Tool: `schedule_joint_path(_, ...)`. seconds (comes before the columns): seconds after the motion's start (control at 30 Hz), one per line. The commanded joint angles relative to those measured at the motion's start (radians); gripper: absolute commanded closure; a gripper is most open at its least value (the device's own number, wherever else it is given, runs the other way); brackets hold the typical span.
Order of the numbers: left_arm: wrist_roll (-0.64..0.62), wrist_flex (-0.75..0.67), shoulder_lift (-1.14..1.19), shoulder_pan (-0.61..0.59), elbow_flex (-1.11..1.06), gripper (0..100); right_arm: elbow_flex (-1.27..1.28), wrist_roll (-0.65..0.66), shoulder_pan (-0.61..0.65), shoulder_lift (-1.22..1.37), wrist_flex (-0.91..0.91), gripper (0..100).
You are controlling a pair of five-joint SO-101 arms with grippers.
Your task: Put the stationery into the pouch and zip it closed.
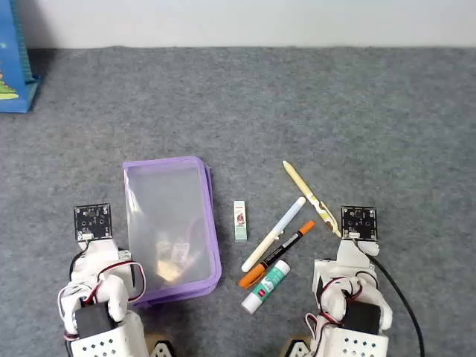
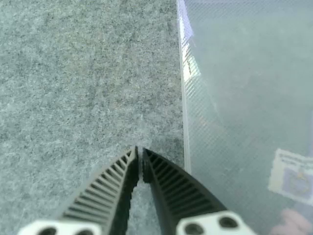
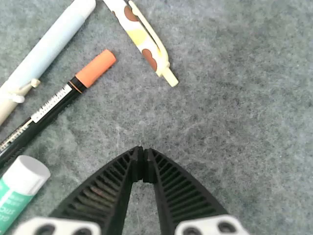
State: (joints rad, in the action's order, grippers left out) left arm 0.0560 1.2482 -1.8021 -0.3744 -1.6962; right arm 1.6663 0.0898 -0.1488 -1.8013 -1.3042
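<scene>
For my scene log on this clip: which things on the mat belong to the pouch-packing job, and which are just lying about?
Job: pouch, small white-and-green block, pale blue pen, orange-capped marker, glue stick, patterned pen.
Lying about: blue object at the far corner.

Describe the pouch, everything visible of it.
The pouch is a flat rectangular case with purple edging and a clear, slightly frosted plastic face. It lies flat on the grey felt-like table, long side running away from the arms. Through the face a few small items show near the end nearest the arms. Whether its zip is open cannot be told. The left gripper, shut, sits over the table close beside one long edge; the eraser lies apart on the other side.
</scene>
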Motion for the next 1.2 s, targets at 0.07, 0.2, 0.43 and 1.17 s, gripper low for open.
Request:
schedule_joint_path(0.07,-0.014,0.008,-0.014,0.008,0.012,99,0.017,0.002,-0.008,-0.013,-0.005,99.0)
schedule_joint_path(0.2,-0.014,0.008,-0.014,0.008,0.012,99,0.017,0.002,-0.008,-0.013,-0.005,99.0)
schedule_joint_path(0.43,-0.014,0.008,-0.014,0.008,0.012,99,0.017,0.002,-0.008,-0.013,-0.005,99.0)
schedule_joint_path(1.17,-0.011,-0.002,-0.017,-0.011,0.025,99,0.017,0.002,-0.007,-0.013,-0.005,99.0)
